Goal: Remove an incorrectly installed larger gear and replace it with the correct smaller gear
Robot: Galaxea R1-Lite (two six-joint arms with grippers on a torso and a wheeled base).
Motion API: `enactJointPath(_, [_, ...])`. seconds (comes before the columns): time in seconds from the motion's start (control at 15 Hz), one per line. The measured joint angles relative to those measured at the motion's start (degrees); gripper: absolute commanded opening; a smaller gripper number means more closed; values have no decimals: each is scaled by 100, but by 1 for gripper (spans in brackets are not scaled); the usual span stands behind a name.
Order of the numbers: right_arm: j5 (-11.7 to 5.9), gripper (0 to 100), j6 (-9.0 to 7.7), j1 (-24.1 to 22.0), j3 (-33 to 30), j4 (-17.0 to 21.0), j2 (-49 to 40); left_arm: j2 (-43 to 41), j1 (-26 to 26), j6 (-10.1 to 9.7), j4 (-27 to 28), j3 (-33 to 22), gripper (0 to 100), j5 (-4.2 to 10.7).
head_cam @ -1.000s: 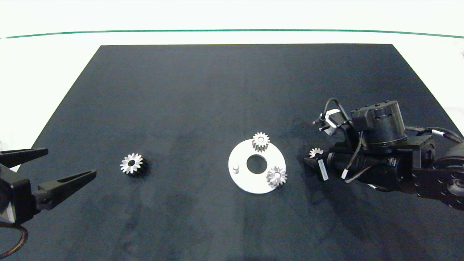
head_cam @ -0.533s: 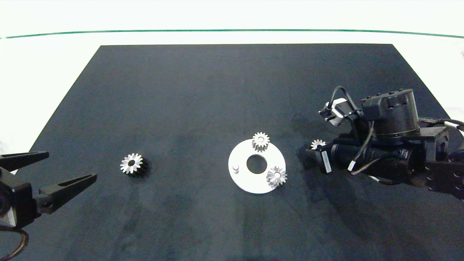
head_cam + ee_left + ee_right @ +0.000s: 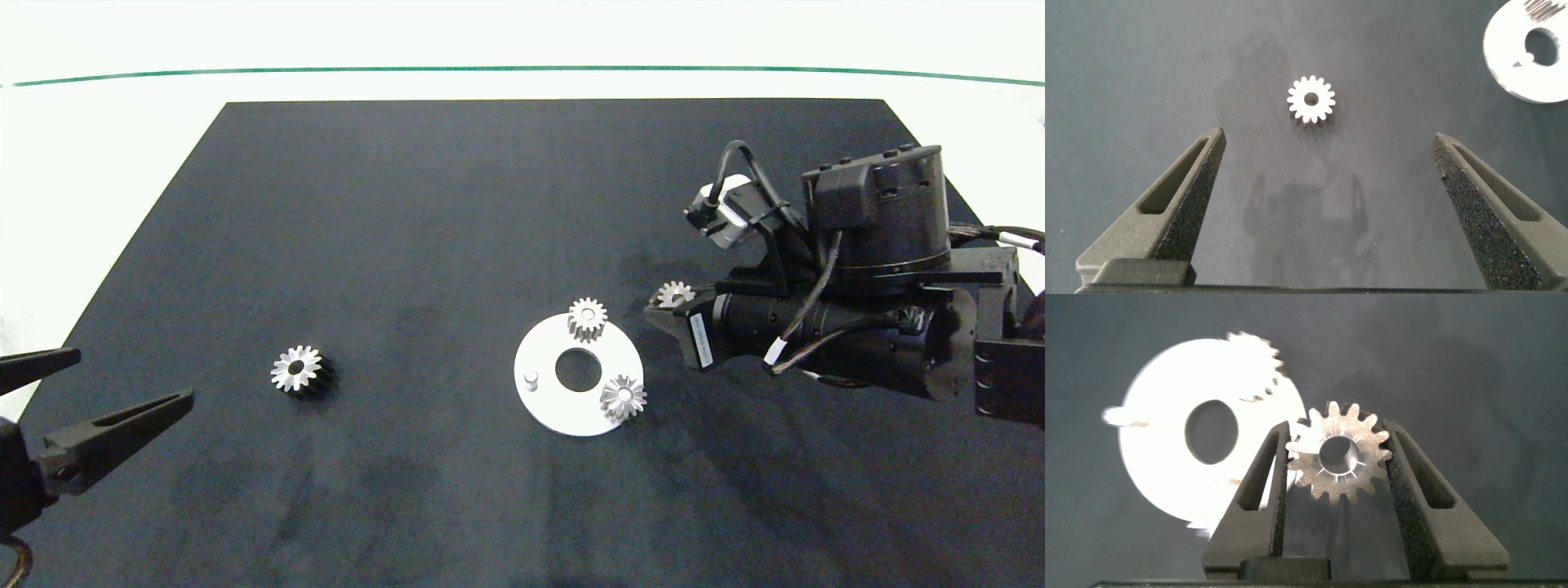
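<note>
Black mat: larger gear lies removed near left edge; right gripper clamps smaller gear beside white disc, uninstalled; left gripper gapes.

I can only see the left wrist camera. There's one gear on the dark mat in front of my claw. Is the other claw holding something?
Observer: Yes. The right wrist view shows the right claw shut on the smaller gear.
Operator: Where is that claw?
Observer: In the head view it is just right of the white disc, near the disc's far edge.
Operator: How many gears are on the disc?
Observer: Two, the far gear and the near gear. The peg on the disc's left side is bare.
</note>
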Motion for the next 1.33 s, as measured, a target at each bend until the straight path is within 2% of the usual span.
enactJointPath(0.33, [-2,25,16,577,-833,614,389,-468,-16,17,9,91,100,0])
enactJointPath(0.6, [-6,25,5,887,-1130,746,785,-772,-22,5,2,205,100,-5])
enactJointPath(0.8, [11,25,-6,1014,-1403,1030,1058,-946,-38,16,0,284,100,-10])
enactJointPath(1.0, [118,25,-9,1172,-1736,1218,1320,-1056,-52,17,5,301,100,-21])
enactJointPath(1.33, [107,25,-17,1406,-2219,1531,1729,-1139,-60,13,7,406,100,-13])
